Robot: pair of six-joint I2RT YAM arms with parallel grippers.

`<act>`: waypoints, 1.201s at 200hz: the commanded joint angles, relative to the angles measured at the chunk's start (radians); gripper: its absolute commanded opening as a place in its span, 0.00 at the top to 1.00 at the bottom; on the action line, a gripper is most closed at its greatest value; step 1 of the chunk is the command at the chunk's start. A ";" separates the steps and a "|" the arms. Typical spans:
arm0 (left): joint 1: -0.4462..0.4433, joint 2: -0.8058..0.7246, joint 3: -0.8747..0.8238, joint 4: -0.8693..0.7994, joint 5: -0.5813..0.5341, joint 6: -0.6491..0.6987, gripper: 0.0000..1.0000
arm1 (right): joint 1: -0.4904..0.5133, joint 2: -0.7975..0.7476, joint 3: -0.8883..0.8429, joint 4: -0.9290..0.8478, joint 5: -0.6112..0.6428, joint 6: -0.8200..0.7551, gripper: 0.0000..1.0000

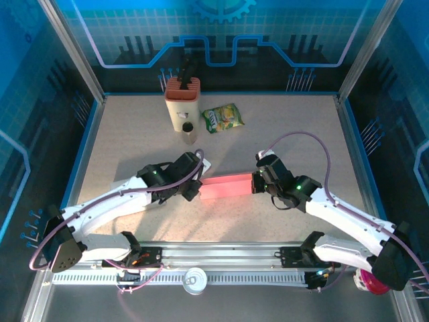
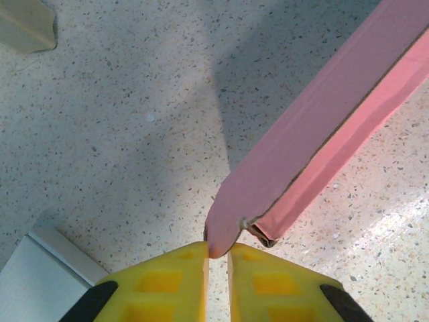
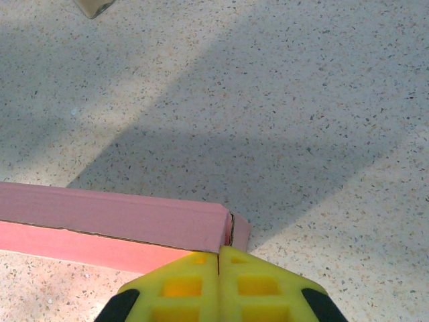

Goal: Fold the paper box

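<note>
The pink paper box (image 1: 226, 186) is held up above the middle of the table, between my two grippers. At its left end, my left gripper (image 1: 196, 188) has its yellow fingers nearly together, with the rounded tip of the end flap (image 2: 224, 215) between the tips (image 2: 216, 251) but not yet gripped. The box body (image 2: 322, 127) runs off to the upper right, its end gaping slightly. My right gripper (image 1: 256, 182) is shut on the thin edge of the box's right end (image 3: 114, 218), beside a small side flap (image 3: 240, 231).
A beige holder (image 1: 182, 100) with dark handles stands at the back, a small jar (image 1: 188, 132) in front of it and a green snack packet (image 1: 223, 117) to its right. The table's blue rim (image 1: 86, 144) bounds both sides.
</note>
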 commanded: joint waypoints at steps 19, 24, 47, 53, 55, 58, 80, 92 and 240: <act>0.012 0.042 0.048 0.019 0.070 0.017 0.90 | 0.017 -0.002 0.015 -0.051 -0.006 0.017 1.00; 0.012 0.046 0.050 0.019 0.072 0.016 0.91 | 0.017 -0.002 0.015 -0.052 -0.004 0.017 1.00; 0.015 0.046 0.051 0.027 0.084 0.013 0.94 | 0.017 -0.003 0.015 -0.053 -0.004 0.015 1.00; 0.016 0.045 0.052 0.026 0.084 0.013 0.94 | 0.016 -0.003 0.015 -0.053 -0.004 0.015 1.00; 0.017 0.045 0.053 0.026 0.083 0.013 0.94 | 0.016 -0.004 0.015 -0.053 -0.004 0.015 1.00; 0.017 0.045 0.053 0.024 0.083 0.013 0.94 | 0.016 -0.005 0.016 -0.053 -0.004 0.015 1.00; 0.027 0.046 0.057 0.015 0.084 0.004 0.86 | 0.016 -0.002 0.016 -0.055 -0.006 0.017 1.00; 0.031 0.044 0.058 0.013 0.098 -0.002 0.82 | 0.015 -0.001 0.018 -0.056 -0.006 0.017 1.00; 0.046 0.086 0.086 0.017 0.067 -0.010 1.00 | 0.011 0.002 0.023 -0.053 -0.015 0.014 1.00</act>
